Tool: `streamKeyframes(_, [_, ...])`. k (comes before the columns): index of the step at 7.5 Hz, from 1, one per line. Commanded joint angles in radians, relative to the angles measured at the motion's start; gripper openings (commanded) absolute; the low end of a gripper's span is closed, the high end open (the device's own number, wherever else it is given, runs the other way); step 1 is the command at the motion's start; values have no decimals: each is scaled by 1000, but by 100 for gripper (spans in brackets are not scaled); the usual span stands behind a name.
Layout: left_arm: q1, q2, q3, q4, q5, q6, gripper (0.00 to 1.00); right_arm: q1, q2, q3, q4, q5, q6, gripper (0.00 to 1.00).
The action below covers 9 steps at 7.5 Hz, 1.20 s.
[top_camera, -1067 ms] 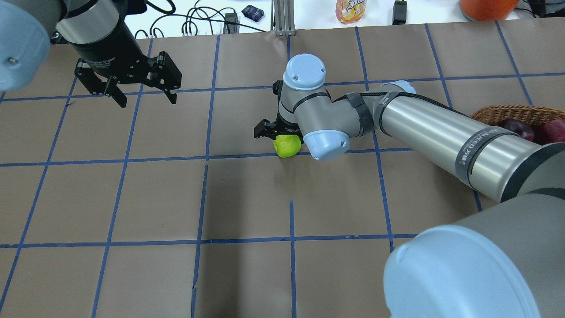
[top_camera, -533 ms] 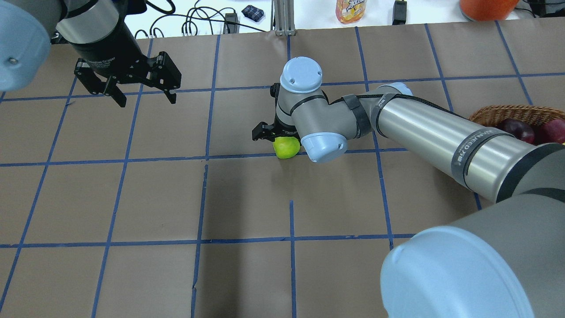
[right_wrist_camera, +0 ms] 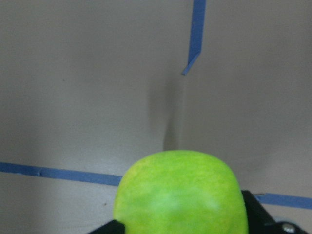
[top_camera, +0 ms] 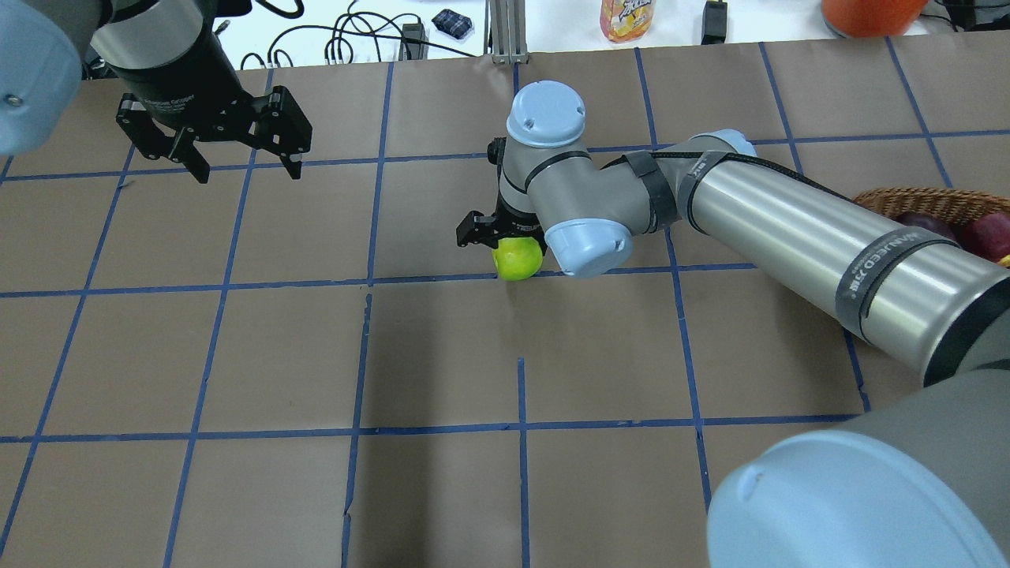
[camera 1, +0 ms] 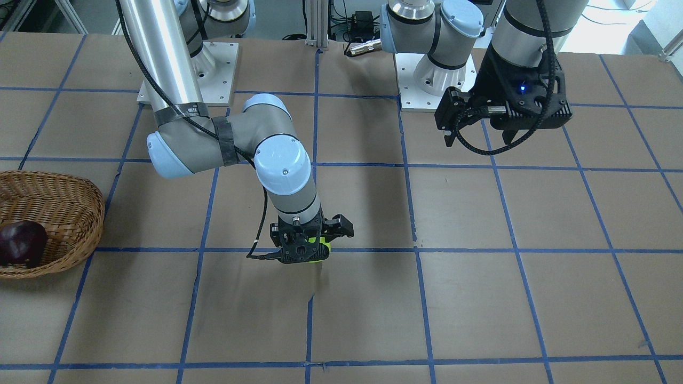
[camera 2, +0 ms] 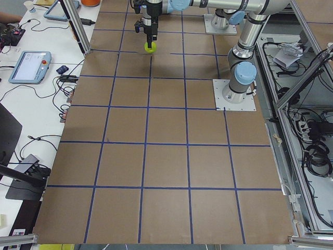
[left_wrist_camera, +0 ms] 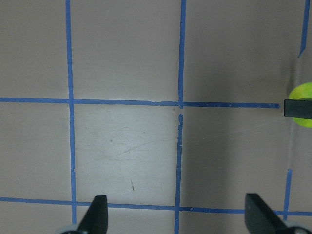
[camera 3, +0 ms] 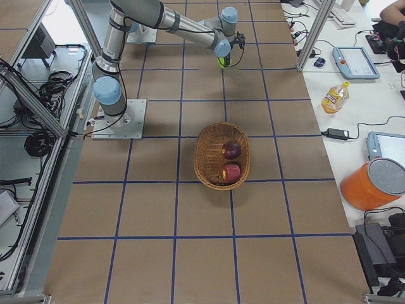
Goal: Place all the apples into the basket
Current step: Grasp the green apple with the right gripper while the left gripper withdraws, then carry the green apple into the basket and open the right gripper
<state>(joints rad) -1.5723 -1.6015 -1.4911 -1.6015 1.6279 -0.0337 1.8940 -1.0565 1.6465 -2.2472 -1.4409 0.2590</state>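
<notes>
The lime green apple (top_camera: 518,259) sits between the fingers of my right gripper (top_camera: 513,246) near the table's middle, at or just above the paper. The right wrist view shows the green apple (right_wrist_camera: 180,195) held between both fingers (right_wrist_camera: 258,214). It also shows in the front view (camera 1: 322,252) under the right gripper (camera 1: 304,250). The wicker basket (camera 3: 205,155) holds the maroon apple (camera 3: 231,150) and the red apple (camera 3: 231,172). In the overhead view the basket (top_camera: 907,201) is at the right edge. My left gripper (top_camera: 247,162) hangs open and empty at the far left.
A juice bottle (top_camera: 627,20), cables and an orange container (top_camera: 872,16) lie beyond the table's far edge. The right forearm (top_camera: 789,229) stretches between the basket and the green apple. Blue tape lines mark the brown paper.
The left gripper has moved a little back and to the left. The right wrist has risen slightly with the green apple between its fingers.
</notes>
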Motion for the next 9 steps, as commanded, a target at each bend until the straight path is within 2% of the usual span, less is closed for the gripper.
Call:
streamKeyframes(1, [0, 0, -1, 0, 1, 0, 100, -132, -96, 7, 99, -9, -91, 51])
streamKeyframes(2, [0, 0, -1, 0, 1, 0, 100, -230, -173, 19, 169, -18, -157, 51])
streamKeyframes(3, [0, 2, 0, 0, 1, 0, 100, -313, -221, 53, 188, -142, -214, 51])
streamKeyframes(4, [6, 2, 2, 0, -8, -8, 100, -388, -249, 84, 193, -242, -366, 51])
streamKeyframes(5, [6, 2, 2, 0, -8, -8, 100, -482, -272, 99, 211, -278, -465, 51])
streamKeyframes(7, [21, 2, 2, -3, -32, -12, 100, -690, -267, 101, 192, -280, -770, 52])
streamKeyframes(8, [21, 3, -4, -3, -33, -17, 100, -764, -251, 117, 184, -282, -870, 54])
streamKeyframes(9, [23, 3, -8, -3, -33, -17, 100, -774, -231, 148, 151, -305, -900, 60])
